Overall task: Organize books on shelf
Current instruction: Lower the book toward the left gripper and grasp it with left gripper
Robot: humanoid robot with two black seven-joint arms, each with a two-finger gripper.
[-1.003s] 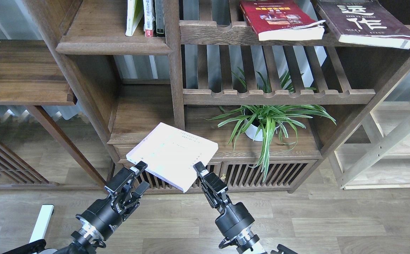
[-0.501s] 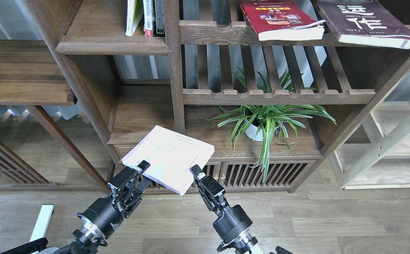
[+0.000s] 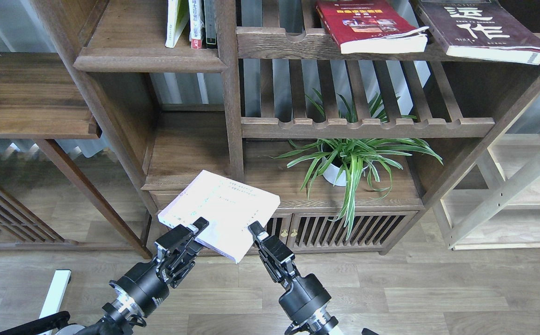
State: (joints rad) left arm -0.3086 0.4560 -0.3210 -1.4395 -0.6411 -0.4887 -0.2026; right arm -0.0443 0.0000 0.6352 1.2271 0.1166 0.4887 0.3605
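A pale lavender-white book (image 3: 221,209) hangs flat and tilted in the air in front of the low cabinet. My left gripper (image 3: 197,229) is shut on its near edge. My right gripper (image 3: 254,230) pinches the near right corner. A red book with a yellow band (image 3: 367,23) and a large maroon book with cream characters (image 3: 479,28) lie flat on the top slatted rack at the right. The solid dark-brown shelf (image 3: 130,59) at the upper left carries a few upright books (image 3: 190,23) against its right post.
A potted spider plant (image 3: 349,160) stands on the cabinet top (image 3: 390,195) under the lower slatted rack (image 3: 367,125). A lower solid board (image 3: 186,153) sits left of the centre post. A pale light-wood frame (image 3: 511,186) stands at the right, with wood floor below.
The pale book has sunk slightly and drifted left with my right gripper. My left gripper has shifted right along the book's near edge, closer to the right gripper.
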